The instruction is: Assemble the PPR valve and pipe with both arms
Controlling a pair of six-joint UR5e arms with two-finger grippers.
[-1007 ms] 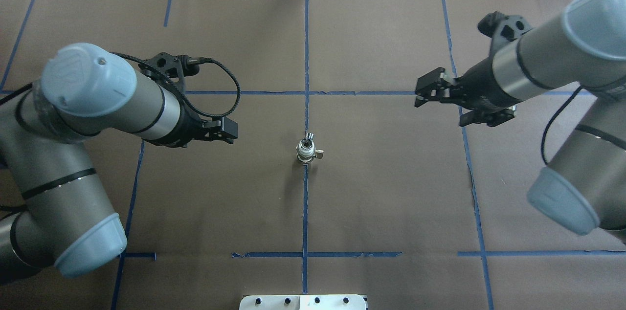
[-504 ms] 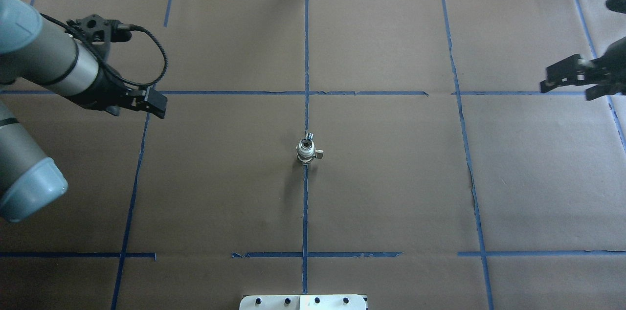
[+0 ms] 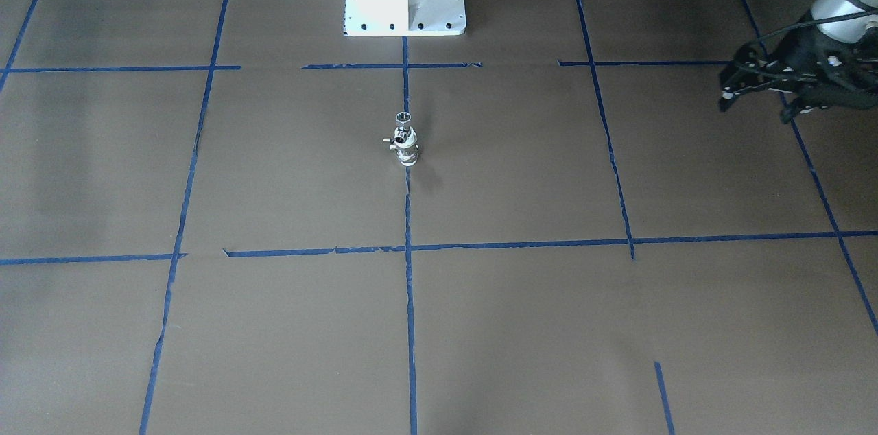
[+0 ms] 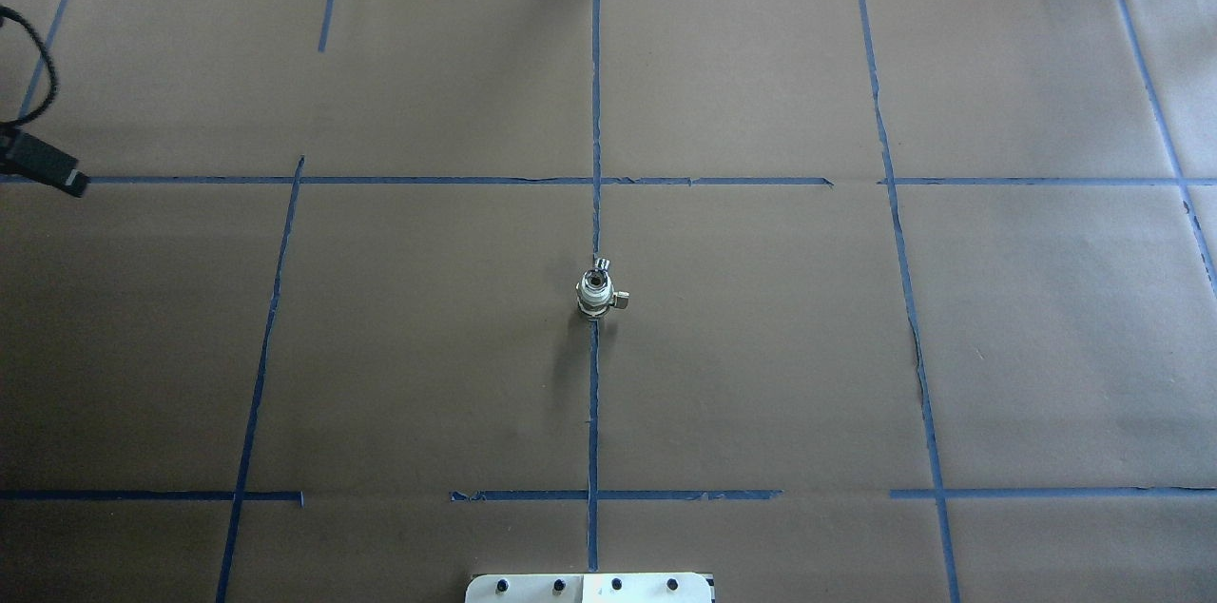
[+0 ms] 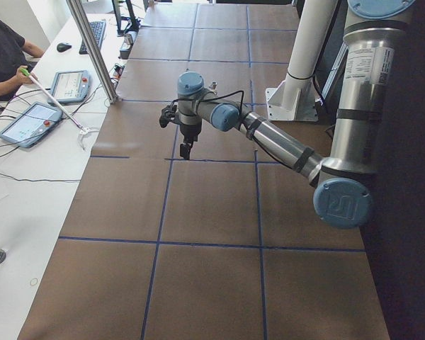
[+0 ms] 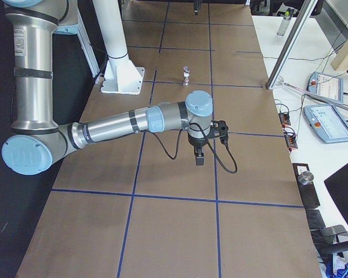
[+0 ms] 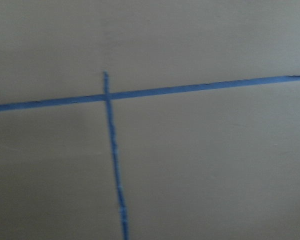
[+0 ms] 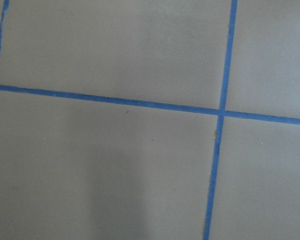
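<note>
PPR valve (image 4: 594, 291) upright, pipe (image 3: 403, 119) seemingly on top; left fingers (image 3: 728, 96) empty, gap unclear; right unreadable.

Blue tape lines (image 7: 110, 96) crossing; brown table (image 7: 215, 160)

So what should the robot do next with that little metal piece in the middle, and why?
Probably just park both arms and leave it alone. The pipe already sits atop the PPR valve, upright on the middle tape line, and the left fingers and right fingers hang far from it.
</note>
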